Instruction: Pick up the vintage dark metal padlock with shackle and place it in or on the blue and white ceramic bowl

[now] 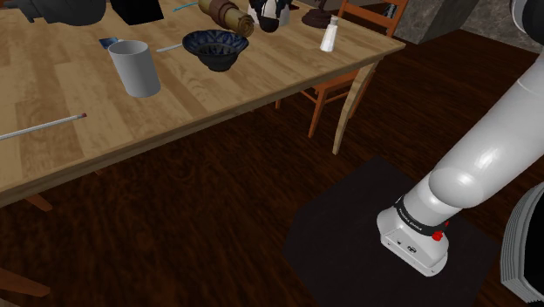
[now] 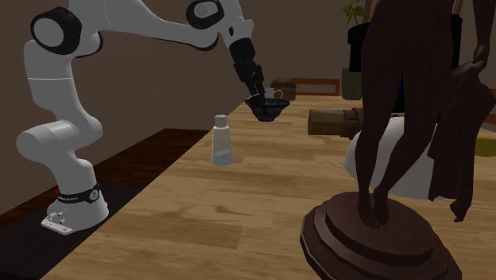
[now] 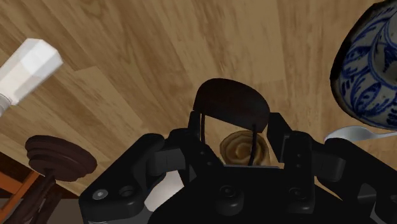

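Observation:
The dark padlock (image 3: 229, 102) hangs between my gripper's (image 3: 230, 132) black fingers (image 3: 191, 135), which are shut on it by its thin shackle. It is held off the wooden table (image 3: 146, 57). The blue and white patterned bowl (image 3: 372, 70) stands to one side of the gripper, apart from the padlock. In the shoulder view the bowl (image 1: 214, 48) sits on the table's far part, and the gripper (image 1: 268, 16) hovers just to its right at the top edge. In the second exterior view the gripper (image 2: 256, 92) hangs right by the dark bowl (image 2: 269, 110).
A white shaker (image 1: 329, 37), a grey cup (image 1: 135, 68), a brown roll (image 1: 225, 13) and a thin rod (image 1: 44, 125) lie on the table. A dark statue (image 2: 397, 159) stands near the second exterior camera. A spoon (image 3: 350, 133) lies by the bowl. A wooden chair (image 1: 344, 87) stands beside the table.

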`<action>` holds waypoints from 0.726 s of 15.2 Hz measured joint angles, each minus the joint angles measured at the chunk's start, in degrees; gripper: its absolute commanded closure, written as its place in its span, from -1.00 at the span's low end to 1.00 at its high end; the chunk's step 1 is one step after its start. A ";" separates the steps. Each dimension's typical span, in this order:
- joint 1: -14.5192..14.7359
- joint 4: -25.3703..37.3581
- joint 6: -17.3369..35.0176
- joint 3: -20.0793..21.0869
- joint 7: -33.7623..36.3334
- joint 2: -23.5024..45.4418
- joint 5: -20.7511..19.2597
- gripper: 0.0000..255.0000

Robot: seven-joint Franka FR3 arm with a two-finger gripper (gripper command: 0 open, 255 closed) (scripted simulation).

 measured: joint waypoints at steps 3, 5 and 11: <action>0.14 2.89 -2.35 0.11 -0.74 0.48 0.12 1.00; 0.25 5.04 -3.90 0.17 -1.22 1.05 0.07 1.00; 1.15 11.45 -8.71 0.77 -1.72 2.95 -0.55 1.00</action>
